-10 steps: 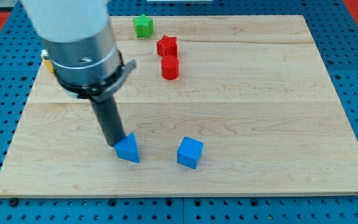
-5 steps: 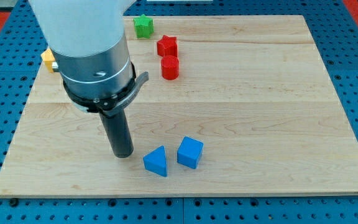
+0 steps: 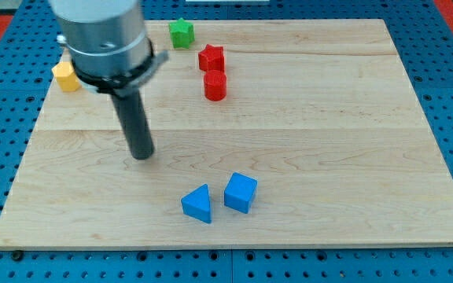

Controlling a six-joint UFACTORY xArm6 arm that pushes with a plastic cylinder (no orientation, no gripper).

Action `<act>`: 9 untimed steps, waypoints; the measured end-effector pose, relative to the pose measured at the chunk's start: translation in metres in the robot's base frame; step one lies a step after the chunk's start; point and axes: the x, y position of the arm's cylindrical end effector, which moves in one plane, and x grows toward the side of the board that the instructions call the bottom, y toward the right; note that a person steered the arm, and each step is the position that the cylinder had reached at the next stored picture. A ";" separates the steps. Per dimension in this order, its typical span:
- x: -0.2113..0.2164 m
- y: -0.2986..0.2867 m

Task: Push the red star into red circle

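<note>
The red star [image 3: 211, 57] lies near the view's top, just above the red circle [image 3: 215, 86], a short red cylinder; the two look to be touching or nearly so. My tip [image 3: 141, 154] rests on the wooden board [image 3: 329, 141] left of centre, well below and to the left of both red blocks. It touches no block.
A green star [image 3: 181, 32] sits at the board's top edge, left of the red star. A yellow block [image 3: 66, 76] is at the left edge, partly behind the arm. A blue triangle [image 3: 197, 203] and a blue cube [image 3: 240, 192] lie side by side near the bottom.
My tip pushed the blue triangle right, next to the blue cube, then drew back up and to the left. The red blocks have not moved.
</note>
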 end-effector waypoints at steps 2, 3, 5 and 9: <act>-0.072 0.182; -0.152 0.217; -0.211 0.135; -0.146 0.098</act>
